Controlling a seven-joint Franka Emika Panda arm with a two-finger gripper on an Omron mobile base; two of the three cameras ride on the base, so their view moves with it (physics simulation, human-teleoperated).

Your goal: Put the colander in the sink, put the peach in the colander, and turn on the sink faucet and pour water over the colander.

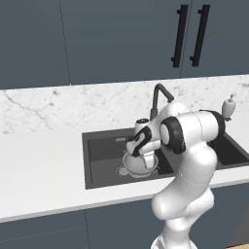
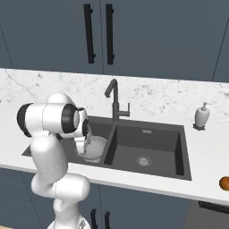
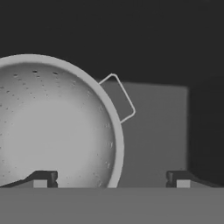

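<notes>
The colander (image 1: 137,164) sits in the left basin of the sink (image 1: 99,151), at the middle of the left base frame, its rim just under the robot's hand. In the right base frame the same bowl (image 2: 95,149) shows at centre left, against the divider between the two basins. From the hand camera it fills the left half of the picture (image 3: 52,127) — a pale perforated bowl with one wire side handle pointing to the upper right, resting on the dark basin floor.

The tool (image 3: 111,178) stands wide open: one fingertip (image 3: 43,178) lies over the bowl's inner edge at lower left, the other over the bare sink floor at lower right, and nothing is held between them.

The sink faucet (image 2: 114,102) rises behind the divider, its spout curving to the left in the right base frame, with its small lever on the right side.

The peach (image 2: 224,183) lies on the white table (image 2: 210,156) at the far right edge of that frame — well apart from the sink. A white soap dispenser (image 2: 202,116) stands on the table to the right of the right basin, by its back corner.
</notes>
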